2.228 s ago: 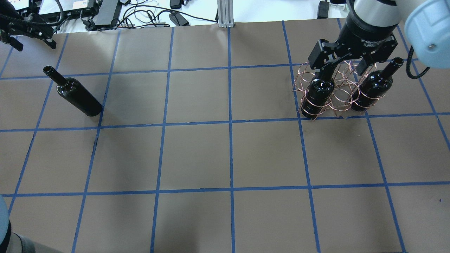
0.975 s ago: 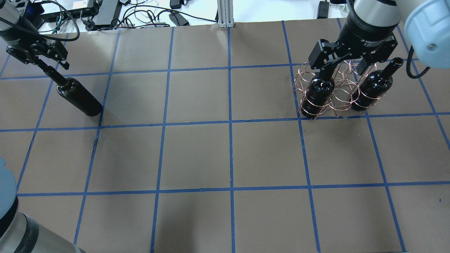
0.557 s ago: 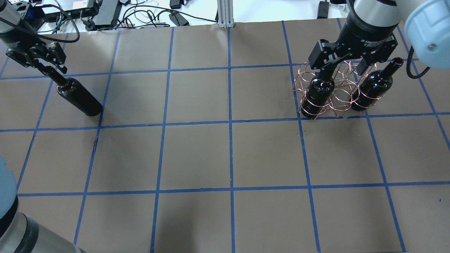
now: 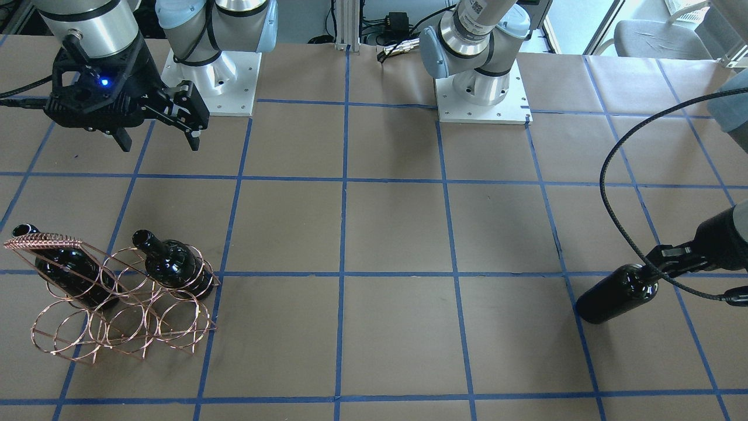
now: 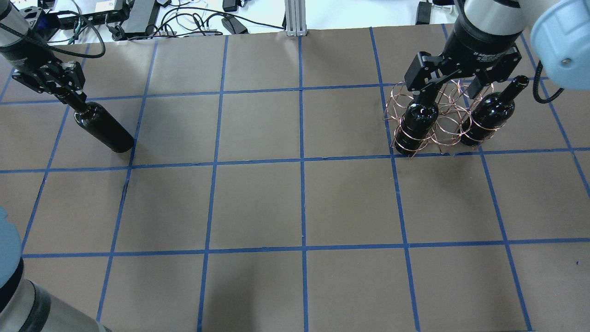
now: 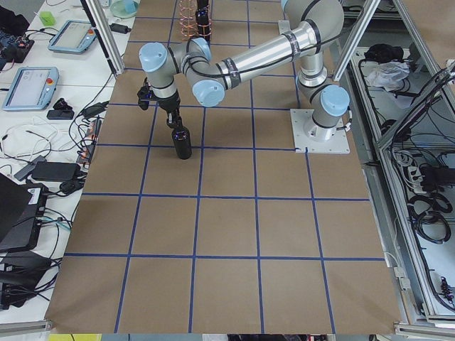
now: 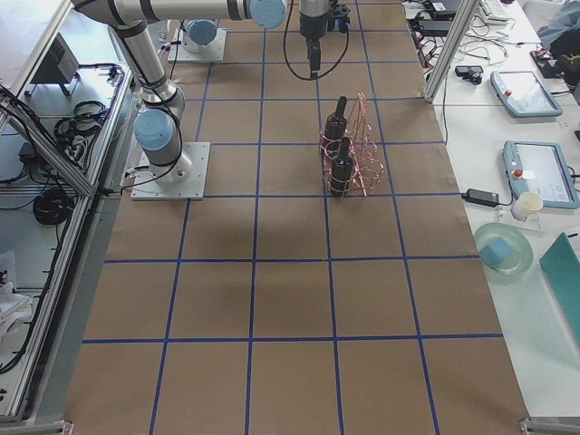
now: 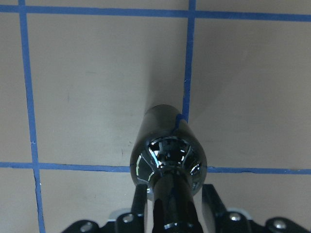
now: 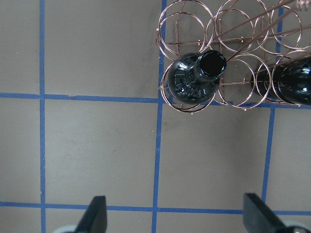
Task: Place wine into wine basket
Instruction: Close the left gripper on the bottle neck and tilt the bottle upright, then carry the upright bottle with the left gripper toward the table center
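Note:
The wine (image 5: 103, 129) is a near-black bottle standing upright at the table's left, also seen in the front view (image 4: 619, 289) and the left wrist view (image 8: 165, 131). My left gripper (image 5: 71, 96) is down over its slim neck, and its fingers (image 8: 140, 206) are closed in on the neck from both sides. The copper wire wine basket (image 5: 443, 121) stands at the far right and holds two look-alike bottles (image 5: 419, 120) (image 5: 488, 115). My right gripper (image 5: 454, 90) hangs open and empty above the basket (image 9: 167, 29).
Blue tape lines grid the brown table. Cables and electronics (image 5: 138, 18) lie beyond the far edge. The two arm bases (image 4: 479, 88) (image 4: 213, 76) sit at the robot's side. A black cable (image 4: 619, 193) loops near the left gripper.
My left gripper moved in from the far left corner, came down over the loose bottle's neck and narrowed onto it. The right arm, the basket and its bottles have not moved.

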`<state>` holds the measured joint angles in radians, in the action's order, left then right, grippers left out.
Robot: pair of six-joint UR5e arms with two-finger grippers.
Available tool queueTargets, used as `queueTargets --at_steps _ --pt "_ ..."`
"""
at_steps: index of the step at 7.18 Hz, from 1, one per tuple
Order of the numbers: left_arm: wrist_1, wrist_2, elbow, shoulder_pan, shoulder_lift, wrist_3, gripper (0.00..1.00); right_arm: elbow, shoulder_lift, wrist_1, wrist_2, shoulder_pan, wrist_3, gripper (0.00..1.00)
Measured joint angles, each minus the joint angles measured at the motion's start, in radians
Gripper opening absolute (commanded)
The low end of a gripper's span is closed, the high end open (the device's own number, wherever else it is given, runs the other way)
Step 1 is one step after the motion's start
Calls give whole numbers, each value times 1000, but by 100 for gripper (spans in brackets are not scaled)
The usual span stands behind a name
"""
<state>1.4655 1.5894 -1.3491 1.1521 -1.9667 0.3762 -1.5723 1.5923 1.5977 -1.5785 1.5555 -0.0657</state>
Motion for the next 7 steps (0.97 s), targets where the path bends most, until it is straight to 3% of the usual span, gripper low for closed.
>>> queueTargets --at_steps 4,7 --pt "6 -2 -2 1 6 3 0 0 0 0 0 0 0 100" --pt "25 -8 -2 66 82 -44 0 0 0 0 0 0 0 100"
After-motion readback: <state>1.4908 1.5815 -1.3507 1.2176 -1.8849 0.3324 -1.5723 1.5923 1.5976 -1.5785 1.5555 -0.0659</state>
